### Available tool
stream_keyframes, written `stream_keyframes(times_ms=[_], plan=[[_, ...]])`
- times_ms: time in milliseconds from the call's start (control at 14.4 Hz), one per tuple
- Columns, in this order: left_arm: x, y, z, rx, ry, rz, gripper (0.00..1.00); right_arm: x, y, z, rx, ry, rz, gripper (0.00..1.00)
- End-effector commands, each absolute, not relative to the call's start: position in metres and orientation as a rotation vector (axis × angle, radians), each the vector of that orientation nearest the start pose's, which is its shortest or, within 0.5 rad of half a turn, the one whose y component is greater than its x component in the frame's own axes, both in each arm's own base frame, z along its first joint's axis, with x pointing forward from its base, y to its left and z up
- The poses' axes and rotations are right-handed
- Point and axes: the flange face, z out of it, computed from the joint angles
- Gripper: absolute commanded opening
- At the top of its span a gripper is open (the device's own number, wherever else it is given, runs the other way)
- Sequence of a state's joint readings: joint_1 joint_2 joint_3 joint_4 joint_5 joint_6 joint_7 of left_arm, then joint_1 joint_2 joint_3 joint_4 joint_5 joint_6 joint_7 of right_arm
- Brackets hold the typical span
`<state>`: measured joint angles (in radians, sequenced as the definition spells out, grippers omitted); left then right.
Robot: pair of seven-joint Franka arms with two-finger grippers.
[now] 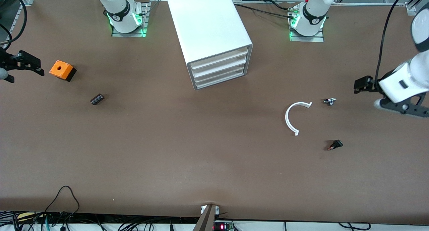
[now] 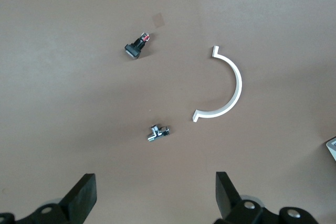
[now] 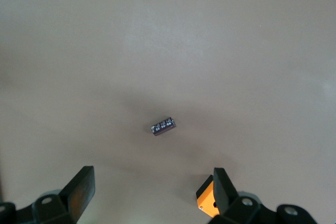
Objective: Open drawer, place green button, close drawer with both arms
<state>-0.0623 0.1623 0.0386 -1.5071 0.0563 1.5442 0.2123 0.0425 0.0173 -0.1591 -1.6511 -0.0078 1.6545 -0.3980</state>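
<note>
The white cabinet [image 1: 209, 26] stands at the table's middle, near the robot bases, with all its drawers shut. Its bottom drawer [image 1: 222, 80] is flush with the ones above. The button is in view. My left gripper [image 1: 361, 86] hangs open over the left arm's end of the table, and in its wrist view the left gripper [image 2: 156, 184] holds nothing. My right gripper [image 1: 35, 66] hangs open over the right arm's end, beside an orange box [image 1: 62, 70]. Seen from its wrist, the right gripper [image 3: 154, 179] is empty too.
A white half ring [image 1: 294, 116] [image 2: 226, 90], a small silver fitting [image 1: 329, 101] [image 2: 158, 132] and the small black button with a red end [image 1: 335, 145] [image 2: 137, 47] lie toward the left arm's end. A dark ribbed block [image 1: 97, 99] [image 3: 163, 126] lies near the orange box [image 3: 206, 200].
</note>
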Motion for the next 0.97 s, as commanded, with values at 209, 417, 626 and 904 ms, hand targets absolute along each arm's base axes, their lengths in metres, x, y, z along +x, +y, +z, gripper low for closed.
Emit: stream_keyframes(times_ms=[209,417,626,904], plan=[[0.539,0.008,0.580,-3.080,0.316,-0.086,1.00,0.555,-0.067,0.591,-3.081,-0.530,0.061,1.00],[0.532,0.005,0.584,-3.101,0.136,0.060,1.00,0.555,-0.067,0.591,-3.079,-0.524,0.061,1.00],[0.535,-0.001,0.584,-3.101,0.102,0.056,1.00,0.555,-0.068,0.591,-3.081,-0.522,0.062,1.00],[0.536,-0.007,0.586,-3.093,0.100,0.041,1.00,0.554,-0.070,0.591,-3.082,-0.517,0.062,1.00]])
